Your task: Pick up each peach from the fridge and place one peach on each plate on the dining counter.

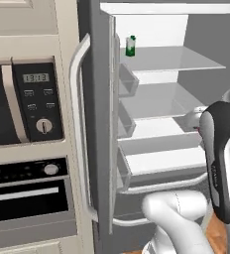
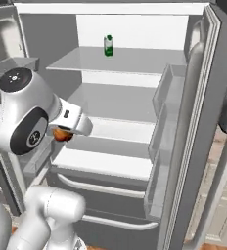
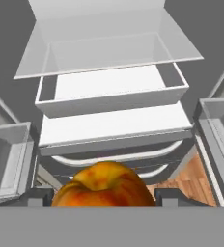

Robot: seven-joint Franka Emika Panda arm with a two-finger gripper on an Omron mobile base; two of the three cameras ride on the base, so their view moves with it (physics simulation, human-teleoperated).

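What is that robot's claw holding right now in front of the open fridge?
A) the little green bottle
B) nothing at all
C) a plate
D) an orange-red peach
D: in the hand view the peach sits between the two fingertips of the gripper, while the green bottle stands apart on the top shelf of the fridge.

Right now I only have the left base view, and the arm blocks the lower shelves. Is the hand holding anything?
Observer: Yes. The hand view shows a peach clamped between the fingertips of the hand.
Operator: Is it clear of the shelves?
Observer: Likely. In the right base view it hangs in front of the fridge shelves, touching none.
Operator: Right door?
Observer: The right door stands wide open, its bins beside the hand's way out.
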